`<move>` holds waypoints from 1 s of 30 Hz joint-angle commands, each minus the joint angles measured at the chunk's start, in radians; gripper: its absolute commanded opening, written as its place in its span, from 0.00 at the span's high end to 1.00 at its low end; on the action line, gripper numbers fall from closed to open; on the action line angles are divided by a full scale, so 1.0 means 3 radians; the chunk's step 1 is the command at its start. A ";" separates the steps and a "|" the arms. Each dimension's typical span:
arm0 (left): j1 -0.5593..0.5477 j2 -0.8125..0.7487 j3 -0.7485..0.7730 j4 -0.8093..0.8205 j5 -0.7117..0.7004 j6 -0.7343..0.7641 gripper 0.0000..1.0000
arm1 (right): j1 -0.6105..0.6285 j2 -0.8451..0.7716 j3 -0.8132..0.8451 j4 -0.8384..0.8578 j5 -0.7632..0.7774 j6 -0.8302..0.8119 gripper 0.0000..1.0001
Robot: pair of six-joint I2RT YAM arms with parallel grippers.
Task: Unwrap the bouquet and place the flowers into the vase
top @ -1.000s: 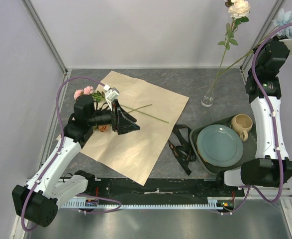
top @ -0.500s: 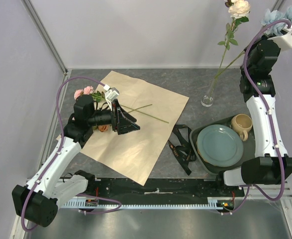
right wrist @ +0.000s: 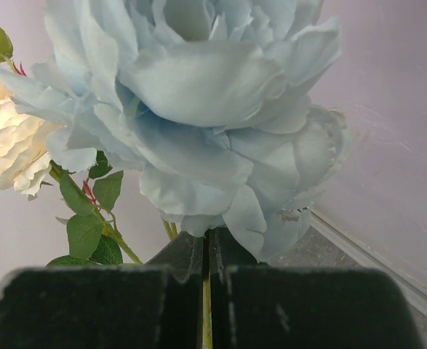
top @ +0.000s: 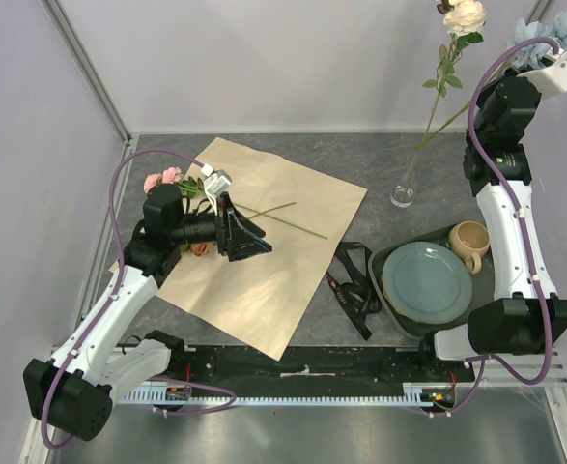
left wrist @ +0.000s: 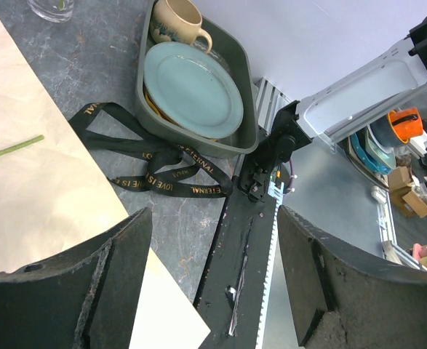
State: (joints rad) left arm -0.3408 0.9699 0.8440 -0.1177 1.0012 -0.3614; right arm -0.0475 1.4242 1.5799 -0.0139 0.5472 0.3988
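My right jaws pinch the stem of a pale blue flower [right wrist: 198, 109]. My left jaws gape over the kraft paper [top: 273, 271].

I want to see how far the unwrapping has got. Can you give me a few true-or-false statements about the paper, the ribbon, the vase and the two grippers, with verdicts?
1. The kraft paper lies spread open on the table. True.
2. The black ribbon is tied around the paper. False: it lies loose between the paper and the tray.
3. The right gripper is shut on the blue flower at its stem. True.
4. The vase is empty. False: the stem of the cream rose stands in it.
5. The left gripper is shut on the ribbon. False: it is open, with nothing between its fingers.
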 commanded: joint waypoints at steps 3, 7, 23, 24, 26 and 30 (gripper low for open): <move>-0.0004 -0.0001 -0.0001 0.0096 0.0089 0.0059 0.24 | 0.0015 0.0013 0.0097 0.0164 0.0078 -0.0123 1.00; -0.0004 0.0004 -0.0001 0.0101 0.0094 0.0059 0.24 | 0.0015 0.0003 0.0215 0.0154 0.0093 -0.0153 1.00; -0.0004 -0.0007 -0.0011 0.0101 0.0084 0.0065 0.24 | 0.0030 0.0074 0.0118 0.0179 -0.0009 -0.0112 1.00; -0.0004 -0.0007 -0.0011 0.0101 0.0084 0.0065 0.24 | 0.0036 0.0090 0.0103 0.0179 -0.0004 -0.0107 1.00; -0.0004 -0.0007 -0.0006 0.0101 0.0078 0.0065 0.24 | 0.0051 0.0105 0.0082 0.0205 -0.0009 -0.0112 1.00; -0.0004 -0.0012 -0.0006 0.0101 0.0073 0.0065 0.24 | 0.0097 0.0125 -0.0045 0.0266 0.0027 -0.0112 1.00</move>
State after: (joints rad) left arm -0.3408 0.9710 0.8440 -0.1177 1.0012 -0.3614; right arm -0.0341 1.4582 1.5948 0.0013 0.5541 0.3634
